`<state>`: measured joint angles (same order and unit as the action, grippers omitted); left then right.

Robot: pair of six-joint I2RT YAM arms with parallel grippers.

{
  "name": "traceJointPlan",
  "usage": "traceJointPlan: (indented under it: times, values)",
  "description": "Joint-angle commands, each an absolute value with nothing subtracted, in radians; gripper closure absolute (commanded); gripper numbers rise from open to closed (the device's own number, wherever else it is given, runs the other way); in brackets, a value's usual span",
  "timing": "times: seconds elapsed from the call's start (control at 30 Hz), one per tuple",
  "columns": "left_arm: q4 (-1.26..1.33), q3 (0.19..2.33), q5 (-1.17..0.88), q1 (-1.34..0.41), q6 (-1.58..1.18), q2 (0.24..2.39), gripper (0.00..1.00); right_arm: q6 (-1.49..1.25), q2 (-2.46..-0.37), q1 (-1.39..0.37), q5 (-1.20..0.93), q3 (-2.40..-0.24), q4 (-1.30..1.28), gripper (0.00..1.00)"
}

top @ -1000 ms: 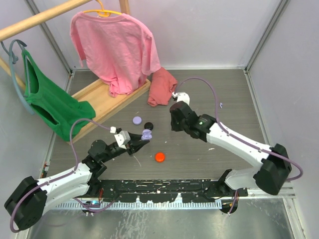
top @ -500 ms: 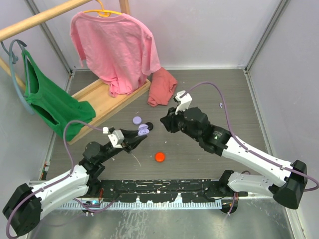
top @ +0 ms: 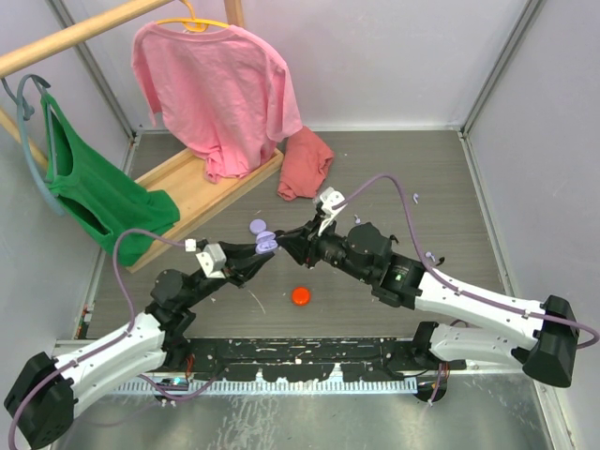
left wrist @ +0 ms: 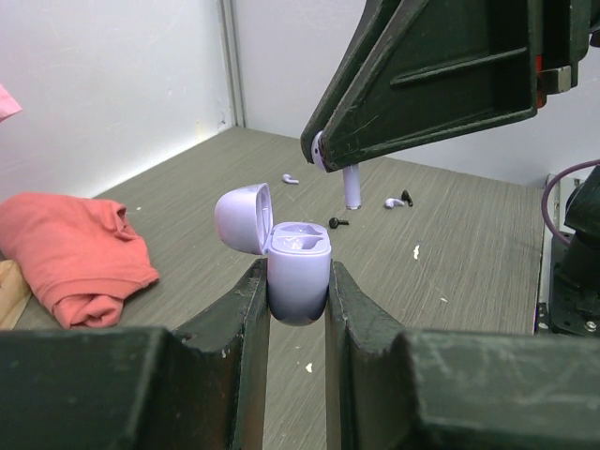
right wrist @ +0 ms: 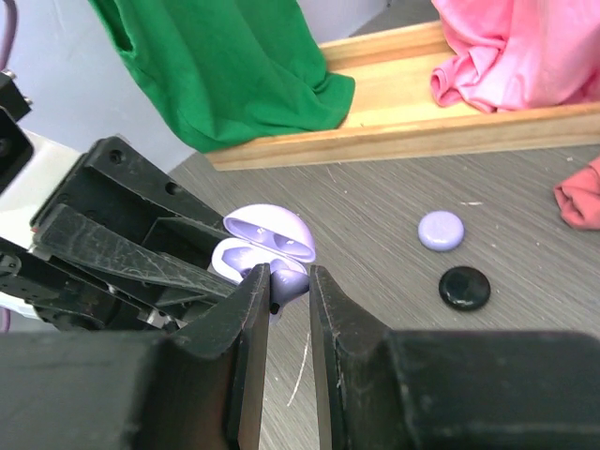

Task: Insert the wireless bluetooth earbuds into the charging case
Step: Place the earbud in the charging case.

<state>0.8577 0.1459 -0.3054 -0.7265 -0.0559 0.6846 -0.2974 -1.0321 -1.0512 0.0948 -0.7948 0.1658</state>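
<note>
My left gripper [left wrist: 297, 274] is shut on the lavender charging case [left wrist: 298, 272] and holds it upright above the table, lid open. It also shows in the top view [top: 266, 243]. My right gripper [right wrist: 289, 279] is shut on a lavender earbud [right wrist: 294, 276] and holds it just over the open case [right wrist: 246, 246]. In the left wrist view the earbud's stem [left wrist: 352, 187] hangs from the right fingers [left wrist: 422, 84] behind and above the case. Two more lavender earbuds [left wrist: 289, 178] [left wrist: 397, 201] and two black ones [left wrist: 337, 222] lie on the table beyond.
A lavender puck [top: 258, 226] and an orange-red puck [top: 301, 295] lie near the grippers. A black puck [right wrist: 464, 287] lies beside the lavender one. A coral cloth [top: 305, 164], a wooden rack base [top: 202, 192] and hung pink and green shirts stand at the back left.
My right gripper has swung left with the earbud until it is over the case. My left gripper has raised the case a little towards it.
</note>
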Motion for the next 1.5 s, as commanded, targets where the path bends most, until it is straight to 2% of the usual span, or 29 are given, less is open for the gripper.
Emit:
traceJointPlan:
  times: [0.0,1.47]
  values:
    - [0.929,0.181,-0.303,-0.729,-0.073,0.662,0.97,-0.264,-1.028,-1.077,0.105,-0.790,0.335,0.81]
    - [0.941,0.176,-0.294,-0.729,-0.095,0.661,0.98,-0.265,-1.122,-1.155,0.154,-0.801,0.352,0.80]
